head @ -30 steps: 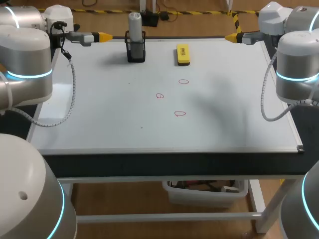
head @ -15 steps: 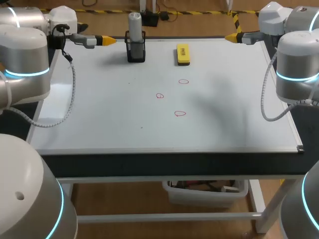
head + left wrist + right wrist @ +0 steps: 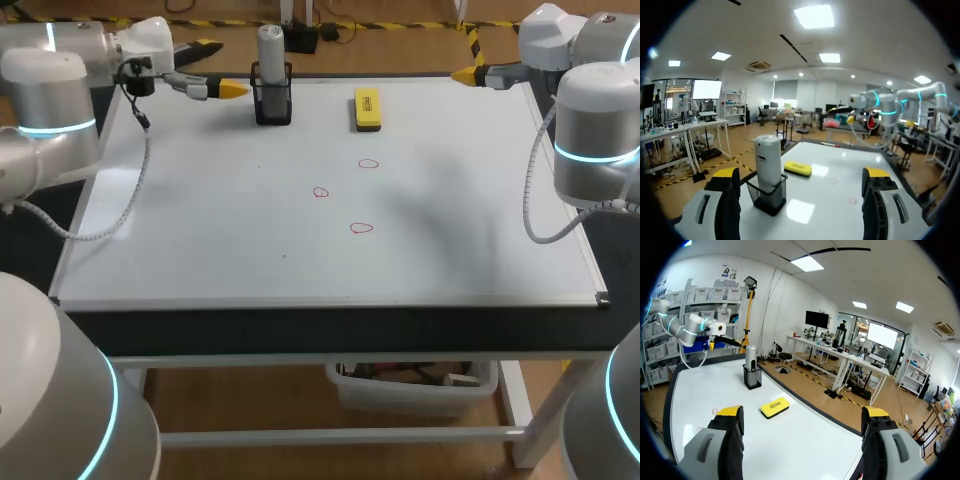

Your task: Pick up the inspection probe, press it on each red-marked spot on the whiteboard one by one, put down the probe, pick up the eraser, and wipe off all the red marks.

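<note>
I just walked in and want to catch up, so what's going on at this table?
Nothing is held yet. The left gripper, open, is close beside the probe, which stands in its black holder on the whiteboard. The right gripper, also open, is at the far right corner. The yellow eraser lies untouched; three red marks are unwiped.

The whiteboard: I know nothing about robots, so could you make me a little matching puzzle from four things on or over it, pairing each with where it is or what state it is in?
Things:
1. probe
2. eraser
3. red marks
4. left gripper

Descriptions:
A. lying flat near the far edge of the whiteboard
B. open, holding nothing
C. standing upright in the black mesh holder
D. drawn near the whiteboard's middle

Pairs: 1-C, 2-A, 3-D, 4-B
</note>
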